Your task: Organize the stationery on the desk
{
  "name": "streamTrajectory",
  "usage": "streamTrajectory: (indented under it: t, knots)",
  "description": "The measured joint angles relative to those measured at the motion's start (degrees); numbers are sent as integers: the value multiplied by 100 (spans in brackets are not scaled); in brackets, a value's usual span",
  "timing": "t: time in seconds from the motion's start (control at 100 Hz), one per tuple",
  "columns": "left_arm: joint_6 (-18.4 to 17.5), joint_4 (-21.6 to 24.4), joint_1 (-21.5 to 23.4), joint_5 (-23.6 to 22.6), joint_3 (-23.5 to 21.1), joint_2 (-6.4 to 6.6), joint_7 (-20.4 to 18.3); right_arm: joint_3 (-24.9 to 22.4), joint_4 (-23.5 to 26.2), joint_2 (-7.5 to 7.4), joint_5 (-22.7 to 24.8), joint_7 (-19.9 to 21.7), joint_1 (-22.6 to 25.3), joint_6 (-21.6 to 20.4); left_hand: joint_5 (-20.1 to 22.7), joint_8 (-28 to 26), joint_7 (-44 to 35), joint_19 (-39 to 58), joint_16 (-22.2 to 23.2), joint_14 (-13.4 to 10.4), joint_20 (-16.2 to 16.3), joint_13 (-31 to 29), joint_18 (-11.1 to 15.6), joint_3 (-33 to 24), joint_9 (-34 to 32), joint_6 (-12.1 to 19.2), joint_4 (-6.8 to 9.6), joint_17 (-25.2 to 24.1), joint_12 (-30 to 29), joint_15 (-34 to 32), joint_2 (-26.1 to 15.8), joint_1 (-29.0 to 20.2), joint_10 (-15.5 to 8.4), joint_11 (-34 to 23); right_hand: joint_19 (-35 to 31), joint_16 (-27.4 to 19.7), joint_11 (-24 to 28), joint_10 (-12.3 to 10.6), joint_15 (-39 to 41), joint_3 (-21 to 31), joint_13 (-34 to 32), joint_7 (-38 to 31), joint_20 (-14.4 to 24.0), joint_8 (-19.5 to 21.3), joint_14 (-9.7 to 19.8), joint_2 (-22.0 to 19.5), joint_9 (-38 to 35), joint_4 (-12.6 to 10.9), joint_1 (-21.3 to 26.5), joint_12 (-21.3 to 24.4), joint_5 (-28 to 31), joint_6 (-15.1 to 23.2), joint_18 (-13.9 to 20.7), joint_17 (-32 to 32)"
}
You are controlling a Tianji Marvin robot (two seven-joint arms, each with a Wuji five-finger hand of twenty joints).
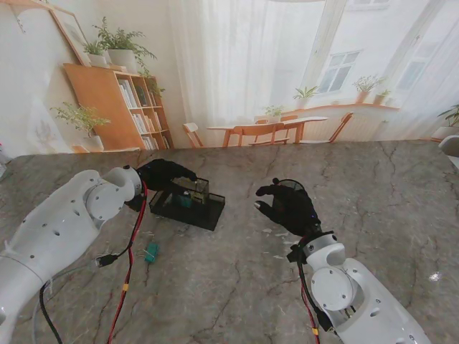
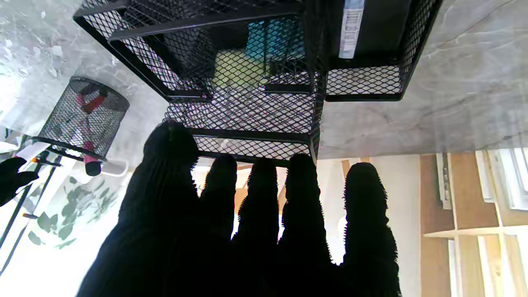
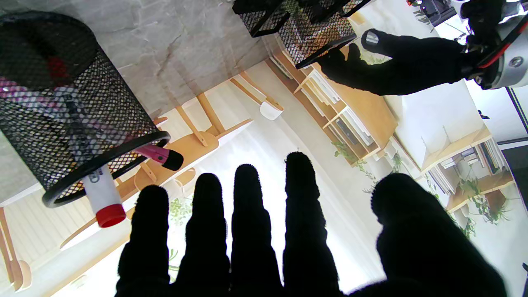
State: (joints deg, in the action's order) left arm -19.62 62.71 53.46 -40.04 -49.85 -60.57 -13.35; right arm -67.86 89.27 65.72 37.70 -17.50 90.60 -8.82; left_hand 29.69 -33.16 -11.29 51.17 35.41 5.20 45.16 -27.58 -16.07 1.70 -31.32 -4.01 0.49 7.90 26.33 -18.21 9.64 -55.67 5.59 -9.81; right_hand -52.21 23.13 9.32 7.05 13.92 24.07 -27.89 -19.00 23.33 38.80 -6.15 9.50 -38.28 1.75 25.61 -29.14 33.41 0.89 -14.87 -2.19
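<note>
Meanwhile, the left hand point(image 1: 163, 174) hung over the black mesh desk organizer point(image 1: 188, 203) on the marble table point(image 1: 237, 287), its black-gloved fingers point(image 2: 300, 194) stretched out side by side with narrow gaps and nothing in them. In the left wrist view the fingertips lay right at the rim of the organizer's tall compartment, though whether they touched it could not be told. Inside the tray sat a teal item point(image 2: 272, 39) and a pale yellow one point(image 2: 237, 70) (both blurred by the mesh), and a dark box with a barcode label point(image 2: 350, 29) lay in a side compartment.

The right hand point(image 1: 287, 208) hovered to the right of the organizer, well apart from it, fingers point(image 3: 247, 214) spread and empty. Just beside it stood a round mesh pen cup point(image 3: 70, 107), mostly hidden behind the hand in the stand view. It held a pink marker with a black tip point(image 3: 161, 156) and a white marker with a red cap point(image 3: 105, 200).

On the table nearer to me than the organizer lay a small teal clip-like object point(image 1: 151, 251), alone, close to the left arm's red cable point(image 1: 131, 251).
</note>
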Motion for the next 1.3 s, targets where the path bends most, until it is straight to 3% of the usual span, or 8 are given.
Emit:
streamTrajectory:
  t: [0.04,0.14,0.22,0.59,0.71,0.83,1.12,1.3]
  knots:
    - [-4,49,46,-30,-65,5,-17,0,0,0,0,-1,0,0,-11,35,44,-79,-37,39,0,19,-37,1,121,0,0,-71,-107,47,-1,100,11,132,-1,0,0,0,0,0,0,0,0,0,0,0,0,0,0,0,0,0,0,0]
    - [-12,214,193,-106,-263,23,-33,0,0,0,0,-4,0,0,-295,104,158,-280,-163,403,0,225,-123,-81,356,-60,0,-251,-253,207,-71,366,65,350,-1,0,0,0,0,0,0,0,0,0,0,0,0,0,0,0,0,0,0,0]
    - [-36,343,295,-201,-377,50,-26,0,-2,0,-1,-4,-1,-1,-471,111,277,-378,-205,503,0,276,-189,-77,477,-91,0,-335,-290,261,-70,470,68,422,-1,0,0,0,0,0,0,0,0,0,0,0,0,0,0,-1,0,0,0,0]
    - [-121,1179,913,-529,-1166,95,45,11,-14,0,-5,-8,-10,-11,-881,318,443,-980,-642,578,-10,584,-471,-87,760,-210,0,-559,-400,635,-200,628,106,460,-2,1,0,1,0,-45,0,0,0,0,0,0,0,0,0,-50,0,0,0,0]
    - [-137,1544,1144,-626,-1402,101,96,13,-17,1,-5,-17,-13,-16,-938,331,442,-1243,-873,582,-214,648,-537,-89,820,-211,0,-632,-452,767,-313,633,107,471,-2,1,0,1,0,-45,0,0,0,0,0,0,0,0,0,-51,0,0,0,0]
    - [-155,2143,1565,-680,-1839,95,102,16,-21,1,-9,-19,-16,-24,-1015,331,470,-1474,-1072,652,-413,862,-674,-89,883,-211,0,-698,-485,885,-316,648,119,470,-2,1,0,1,0,-45,0,0,0,0,0,0,0,0,0,-51,0,0,0,0]
    - [-352,3617,2791,-967,-2653,130,-112,28,-40,4,-27,-47,-25,-69,-1175,400,524,-1586,-1287,741,-496,957,-804,-83,950,-129,0,-712,-542,957,-374,904,143,534,-2,1,0,1,0,-45,0,0,0,0,0,0,0,0,0,-51,0,-1,0,0]
    - [-255,4239,3697,-1190,-3015,161,-166,35,-54,9,-41,-68,-32,-102,-1230,402,574,-1987,-1573,932,-790,1336,-1039,-78,1130,-125,0,-906,-634,1154,-377,1128,223,598,-3,1,0,1,0,-45,0,0,0,0,0,0,0,0,0,-51,0,-1,0,0]
